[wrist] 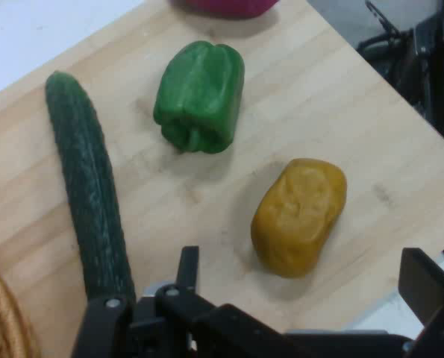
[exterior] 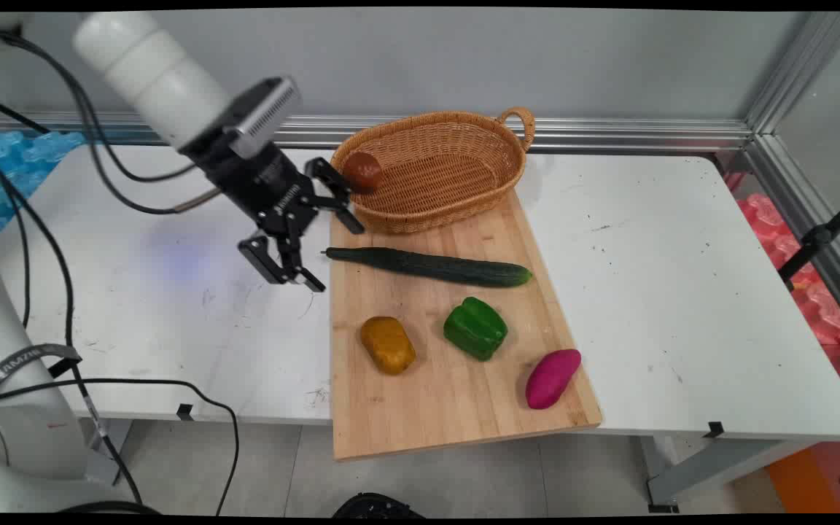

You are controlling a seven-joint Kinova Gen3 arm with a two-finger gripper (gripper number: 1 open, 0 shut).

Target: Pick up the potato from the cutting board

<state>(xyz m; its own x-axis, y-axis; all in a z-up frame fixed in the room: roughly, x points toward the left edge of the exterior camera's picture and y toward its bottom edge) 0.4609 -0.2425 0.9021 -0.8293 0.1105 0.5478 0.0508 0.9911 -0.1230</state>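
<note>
One white counter [exterior: 682, 292], carrying a pale wooden cutting board [exterior: 456, 394] whose near end juts past the front edge. At the board's far end, an oval wicker basket [exterior: 442, 171] with a loop handle, partly on the wood; inside it, against the left wall, a reddish-brown round tomato [exterior: 363, 171]. Across the board just in front of the basket, a long dark green cucumber [exterior: 431, 265] [wrist: 87, 194], lying flat. Nearer the front: a glossy green bell pepper [exterior: 475, 328] [wrist: 201, 95] on its side, a knobbly mustard-yellow potato [exterior: 387, 344] [wrist: 300, 216] to its left, a magenta sweet potato [exterior: 552, 378] [wrist: 229, 6] to its right, all apart from each other. Black hand [exterior: 321, 240] [wrist: 281, 298] hovering off the board's left edge, near the cucumber's thin tip, released, fingers spread wide, grasping nothing.
</note>
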